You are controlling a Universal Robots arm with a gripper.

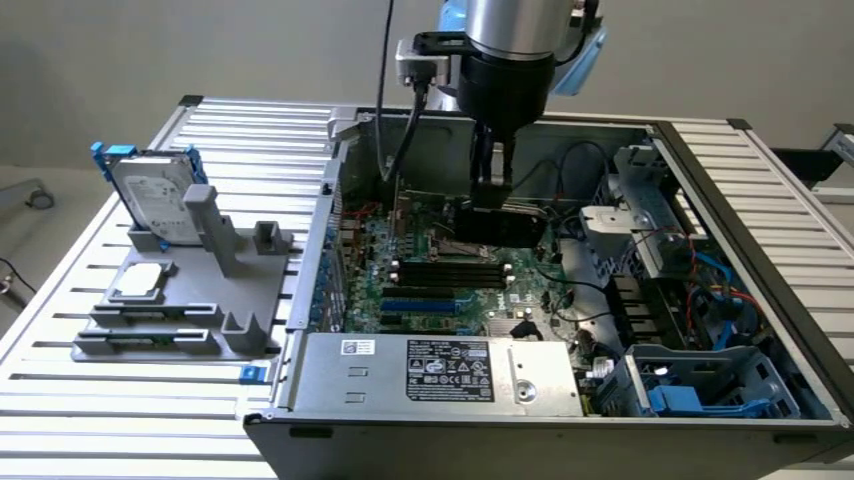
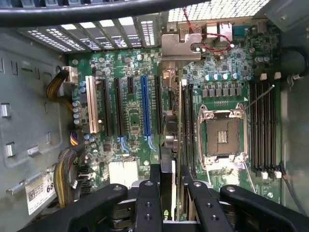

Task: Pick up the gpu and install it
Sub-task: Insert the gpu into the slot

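Metal computer case (image 1: 534, 450) holds motherboard (image 1: 414, 245); claw (image 2: 172, 193) partly closed, gripping gpu (image 2: 170, 135) edge-on over expansion slots (image 2: 144, 106).

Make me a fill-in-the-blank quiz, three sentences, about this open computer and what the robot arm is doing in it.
1. The gripper is shut on the ___, holding it inside the computer case above the motherboard.
2. Of the motherboard's long slots, one is white, several are black, and one is ___.
3. Outside the case, the hard drive with the blue frame stands ___ in the grey fixture.
Missing words: gpu; blue; upright.
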